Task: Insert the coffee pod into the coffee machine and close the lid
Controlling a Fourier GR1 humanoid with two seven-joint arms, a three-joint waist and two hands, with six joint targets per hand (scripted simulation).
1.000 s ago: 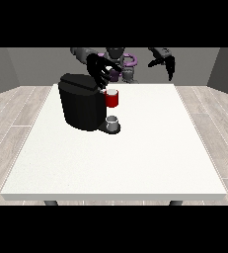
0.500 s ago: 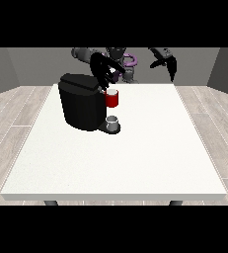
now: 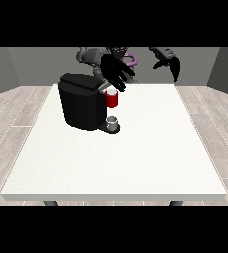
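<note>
Hand at view's left (image 3: pixel 116 73) is hovering just above the machine (image 3: pixel 83 102) top, by its front edge — fingers bunched, bent, holding nothing. Hand at view's right (image 3: pixel 167 63) is hanging well apart, raised over the table (image 3: pixel 135 158) far edge, fingers relaxed, empty. Red thing at the machine (image 3: pixel 112 99) is sitting above a grey thing (image 3: pixel 113 122) on the base — can't tell if that's the pod.

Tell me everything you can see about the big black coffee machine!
The coffee machine is a chunky, matte black box standing upright on the white table, towards the view's left. Its lid slopes on top. A red thing at the machine sits in front, with a small grey cup on the base below. A black hand hovers over its top corner.
</note>
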